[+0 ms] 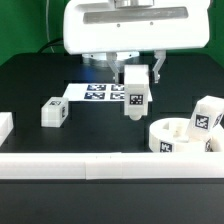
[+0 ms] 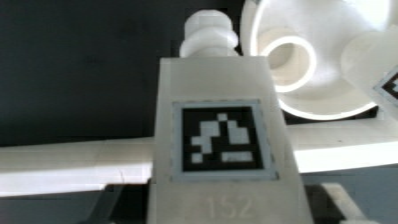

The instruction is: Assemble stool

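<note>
Clamped with the pincer (image 1: 136, 80) on a white leg (image 1: 136, 100), held upright with tag facing outward and peg end pointing down at the black table (image 1: 100, 135); lifted clear of the surface, not resting on it. Just in front of the marker board (image 1: 98, 93). Near it but apart, toward the exterior view's right, the round seat (image 1: 180, 132), with a second leg (image 1: 207, 120) standing up from it. Well apart at that view's left, a third leg (image 1: 53, 111) lying on the table. Along the near edge, a long white bar (image 1: 80, 165). From the wrist, tag of the held leg (image 2: 222, 130) filling the middle, seat (image 2: 329, 60) just beyond its peg.
</note>
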Action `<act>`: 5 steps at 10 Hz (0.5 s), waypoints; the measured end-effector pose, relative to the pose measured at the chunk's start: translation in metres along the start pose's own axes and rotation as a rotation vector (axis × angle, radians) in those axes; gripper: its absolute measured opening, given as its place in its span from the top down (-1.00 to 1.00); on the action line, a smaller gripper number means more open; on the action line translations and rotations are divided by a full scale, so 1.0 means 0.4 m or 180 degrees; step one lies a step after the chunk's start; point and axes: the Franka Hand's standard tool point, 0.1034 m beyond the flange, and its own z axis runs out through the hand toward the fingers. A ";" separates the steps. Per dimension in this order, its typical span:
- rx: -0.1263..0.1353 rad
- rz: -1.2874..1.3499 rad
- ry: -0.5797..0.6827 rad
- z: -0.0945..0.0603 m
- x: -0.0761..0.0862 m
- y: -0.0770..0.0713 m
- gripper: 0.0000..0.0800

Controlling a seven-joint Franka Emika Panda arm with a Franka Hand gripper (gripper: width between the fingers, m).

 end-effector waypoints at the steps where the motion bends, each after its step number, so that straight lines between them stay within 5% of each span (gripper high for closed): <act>1: -0.0027 -0.0008 0.0168 0.002 -0.003 0.000 0.16; 5: 0.0011 -0.0092 0.0502 -0.002 -0.003 -0.080 0.16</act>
